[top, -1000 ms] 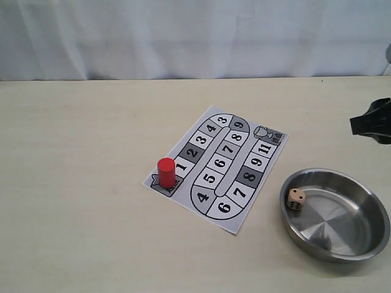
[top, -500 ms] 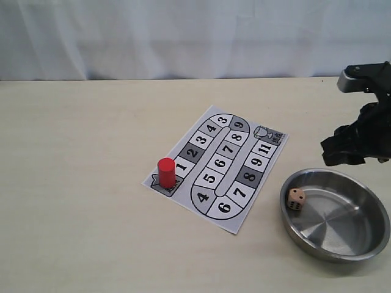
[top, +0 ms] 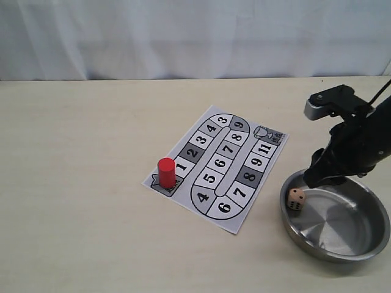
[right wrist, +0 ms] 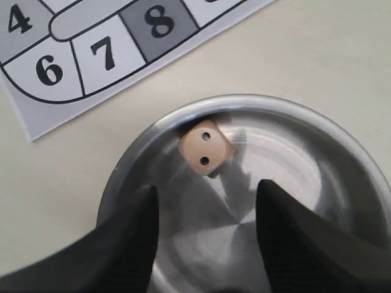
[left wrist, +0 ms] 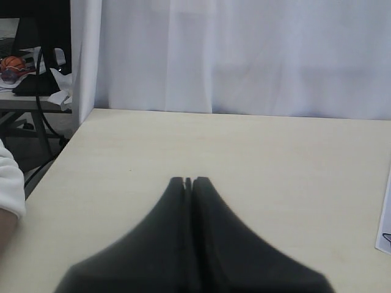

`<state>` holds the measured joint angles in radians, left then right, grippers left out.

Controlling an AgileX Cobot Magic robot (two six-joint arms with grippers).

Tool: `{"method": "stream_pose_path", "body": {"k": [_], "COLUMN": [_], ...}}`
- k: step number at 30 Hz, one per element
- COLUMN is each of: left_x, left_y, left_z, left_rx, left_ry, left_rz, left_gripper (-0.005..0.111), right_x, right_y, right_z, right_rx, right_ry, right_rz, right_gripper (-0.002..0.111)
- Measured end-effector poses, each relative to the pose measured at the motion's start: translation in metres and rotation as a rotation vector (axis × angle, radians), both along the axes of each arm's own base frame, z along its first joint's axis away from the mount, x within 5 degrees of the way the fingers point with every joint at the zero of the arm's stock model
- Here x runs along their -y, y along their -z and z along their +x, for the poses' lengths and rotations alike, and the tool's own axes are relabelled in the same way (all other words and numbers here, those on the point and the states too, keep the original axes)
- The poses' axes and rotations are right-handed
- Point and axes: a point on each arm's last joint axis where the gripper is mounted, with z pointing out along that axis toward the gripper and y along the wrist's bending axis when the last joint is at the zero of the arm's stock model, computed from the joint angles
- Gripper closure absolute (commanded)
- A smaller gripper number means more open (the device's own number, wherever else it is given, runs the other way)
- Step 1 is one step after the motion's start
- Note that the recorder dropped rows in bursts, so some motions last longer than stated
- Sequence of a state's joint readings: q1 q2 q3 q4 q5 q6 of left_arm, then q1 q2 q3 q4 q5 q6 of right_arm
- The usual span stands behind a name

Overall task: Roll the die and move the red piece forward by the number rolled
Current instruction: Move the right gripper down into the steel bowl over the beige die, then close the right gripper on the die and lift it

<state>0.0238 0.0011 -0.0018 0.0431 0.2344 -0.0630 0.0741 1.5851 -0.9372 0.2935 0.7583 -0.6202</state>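
Steel dish (top: 351,229) sits near right; the die (top: 296,198) lies inside against its left wall, a two-pip face toward my wrist camera. Light, hard, slick-cornered, I judge: pinch two flat opposite faces. My right gripper (right wrist: 206,189) hangs spread above it. Farther left, the red piece (top: 166,173) stands on the start square of the board (top: 244,159). My left gripper (left wrist: 188,181) is pressed together.

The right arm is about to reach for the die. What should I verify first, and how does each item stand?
1. Right gripper open: ok, jaws apart.
2. Die lying in the steel bowl: ok.
3. Die lined up ahead of the open jaws: ok.
4. Finger room between die and bowl wall: cannot tell.
5. Red piece upright on the game board: ok.
6. Left gripper shut, away from the board: ok.
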Motion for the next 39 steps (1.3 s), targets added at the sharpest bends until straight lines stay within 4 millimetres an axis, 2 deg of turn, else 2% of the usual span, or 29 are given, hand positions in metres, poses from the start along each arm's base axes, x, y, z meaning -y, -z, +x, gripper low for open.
{"method": "stream_pose_path", "body": {"k": [7, 25, 30, 34, 39], "left_x": [0.000, 0.000, 0.000, 0.000, 0.000], "left_y": [0.000, 0.000, 0.000, 0.000, 0.000], "left_z": [0.000, 0.000, 0.000, 0.000, 0.000], "left_rx": [0.000, 0.000, 0.000, 0.000, 0.000], "left_ry": [0.000, 0.000, 0.000, 0.000, 0.000], "left_rz": [0.002, 0.002, 0.002, 0.002, 0.002], "left_gripper": [0.107, 0.107, 0.107, 0.107, 0.107], "right_x": [-0.011, -0.011, -0.013, -0.014, -0.014], "right_y": [0.021, 0.057, 0.059, 0.058, 0.061], "right_z": [0.004, 0.015, 0.018, 0.020, 0.020], "right_rx": [-0.046, -0.105, -0.083, -0.058, -0.064], "right_ry": [-0.105, -0.107, -0.088, -0.087, -0.087], "right_rz": [-0.073, -0.096, -0.076, -0.071, -0.070], "right_gripper": [0.061, 0.061, 0.061, 0.049, 0.048]}}
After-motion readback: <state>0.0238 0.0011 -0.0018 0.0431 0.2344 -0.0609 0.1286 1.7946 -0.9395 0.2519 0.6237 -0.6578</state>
